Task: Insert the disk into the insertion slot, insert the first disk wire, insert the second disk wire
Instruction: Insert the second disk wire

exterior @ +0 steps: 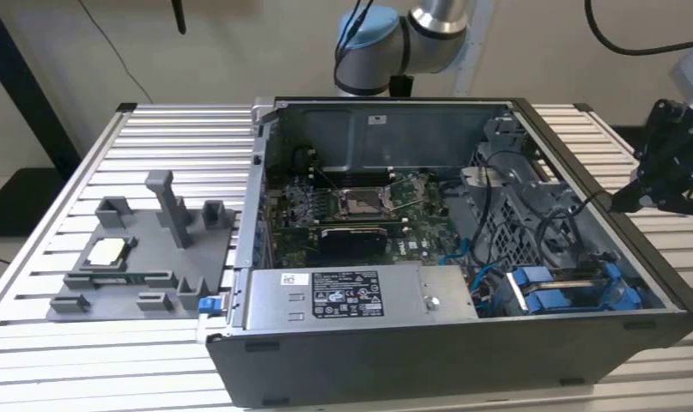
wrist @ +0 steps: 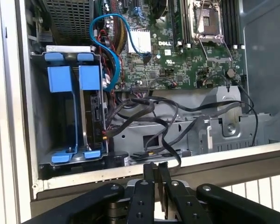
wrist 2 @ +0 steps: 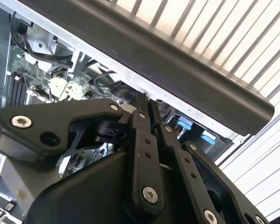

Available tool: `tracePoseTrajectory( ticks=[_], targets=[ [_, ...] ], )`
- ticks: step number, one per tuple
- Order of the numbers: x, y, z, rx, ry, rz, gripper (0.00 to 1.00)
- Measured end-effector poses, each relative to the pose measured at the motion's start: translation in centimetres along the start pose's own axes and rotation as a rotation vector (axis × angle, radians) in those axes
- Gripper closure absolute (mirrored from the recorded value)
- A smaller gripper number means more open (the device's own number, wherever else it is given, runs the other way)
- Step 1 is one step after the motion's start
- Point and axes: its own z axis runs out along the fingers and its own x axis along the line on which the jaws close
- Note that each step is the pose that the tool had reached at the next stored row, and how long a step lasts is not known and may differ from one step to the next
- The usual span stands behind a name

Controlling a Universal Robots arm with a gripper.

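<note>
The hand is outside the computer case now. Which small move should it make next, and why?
Probably carry the shut black hand over the grey case wall toward the loose black cables. It holds a black cable, the bright blue plastic carrier frame already sits in the drive cage, and the cables beside it look unplugged.

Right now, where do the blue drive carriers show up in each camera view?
Exterior view: blue drive carriers inside the case, low at the exterior view's right.
First wrist view: carriers side by side in the metal bay.
Second wrist view: carriers' blue tabs beside the case's dark edge.
Shared landmark: the green circuit board.
</note>
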Motion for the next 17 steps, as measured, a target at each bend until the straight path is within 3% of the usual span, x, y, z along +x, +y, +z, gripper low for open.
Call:
tracePoseTrajectory(
  ticks=[4,7,17],
  targets=[
    [0.01,0.07,0.01,0.0000,-0.0002,0.000,0.84],
    [0.02,0.73,-0.13,0.0000,-0.0001,0.000,0.84],
    [0.28,4.72,-0.31,0.0000,-0.0001,0.000,0.84]
  ],
)
